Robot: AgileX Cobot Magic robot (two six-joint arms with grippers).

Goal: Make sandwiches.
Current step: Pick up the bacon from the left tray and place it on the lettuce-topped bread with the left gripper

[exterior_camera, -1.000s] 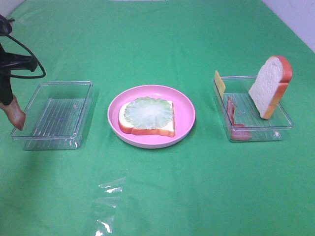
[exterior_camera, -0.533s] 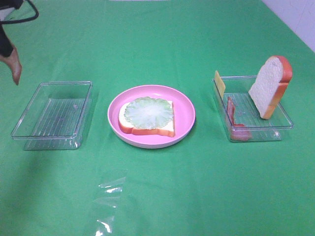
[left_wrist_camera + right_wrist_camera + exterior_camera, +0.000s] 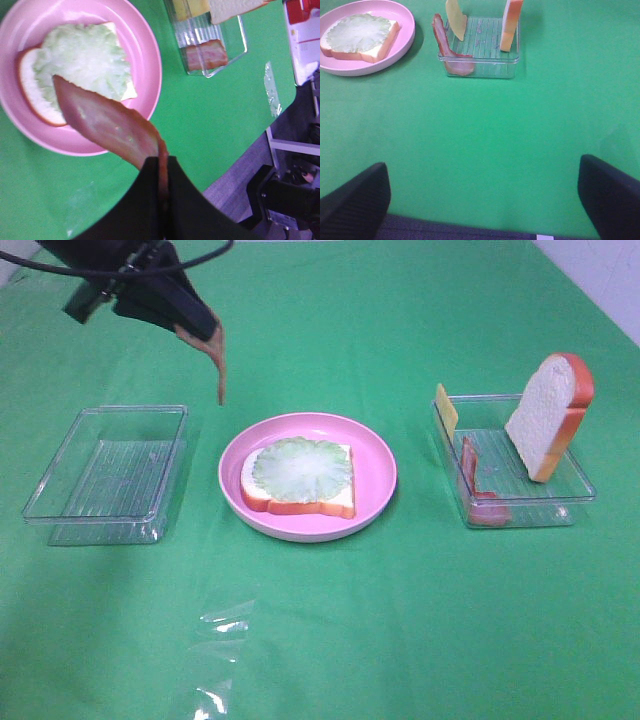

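On the pink plate lies a bread slice topped with pale green lettuce. My left gripper is shut on a reddish-brown bacon strip that hangs in the air, behind the gap between the left tray and the plate. In the left wrist view the bacon hangs over the plate's edge beside the lettuce. The right tray holds an upright bread slice, a bacon strip and a yellow cheese slice. My right gripper is open, near the table's front edge.
A clear tray with nothing in it stands left of the plate. A scrap of clear plastic film lies on the green cloth at the front. The table's far right corner meets a white surface.
My left arm has swung from beside the left tray up and to the right, carrying the bacon strip toward the plate. The plate and trays have not moved.
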